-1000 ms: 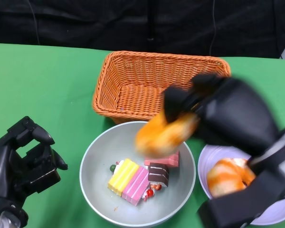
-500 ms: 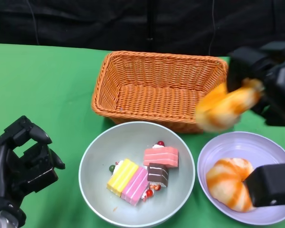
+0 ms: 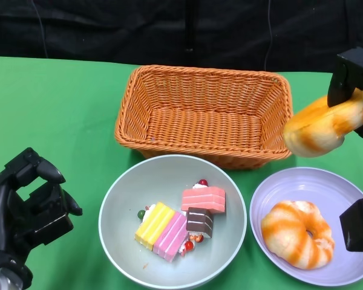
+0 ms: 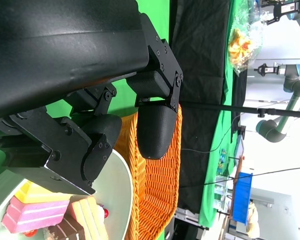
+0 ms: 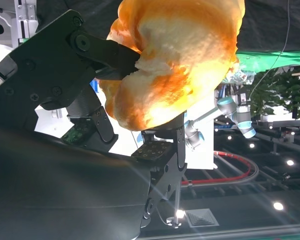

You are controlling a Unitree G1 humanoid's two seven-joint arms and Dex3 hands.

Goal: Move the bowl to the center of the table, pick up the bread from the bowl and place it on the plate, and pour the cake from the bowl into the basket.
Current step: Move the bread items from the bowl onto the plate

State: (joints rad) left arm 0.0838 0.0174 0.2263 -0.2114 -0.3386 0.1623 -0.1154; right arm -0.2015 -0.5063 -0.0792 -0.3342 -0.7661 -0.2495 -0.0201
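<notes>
A grey bowl [image 3: 114, 199] in front of me holds several small cake pieces [image 3: 169, 226], striped yellow, pink and brown. To its right is a lavender plate [image 3: 302, 183] with one orange-glazed bread [image 3: 297, 234] lying on it. My right hand [image 3: 353, 77] grips a second orange bread [image 3: 325, 125] in the air beyond the plate, beside the right end of the orange wicker basket [image 3: 202, 115]. In the right wrist view that bread [image 5: 175, 60] sits between the black fingers [image 5: 90, 50]. My left hand [image 3: 24, 208] rests at the lower left with nothing in it, its fingers bent but apart.
The basket stands just behind the bowl and has nothing in it. A black part of my right arm [image 3: 360, 223] overlaps the plate's right edge. Green cloth covers the table, with a black curtain behind it.
My right hand has carried the bread from over the bowl up and to the right, past the basket's right end. The left hand has stayed put.
</notes>
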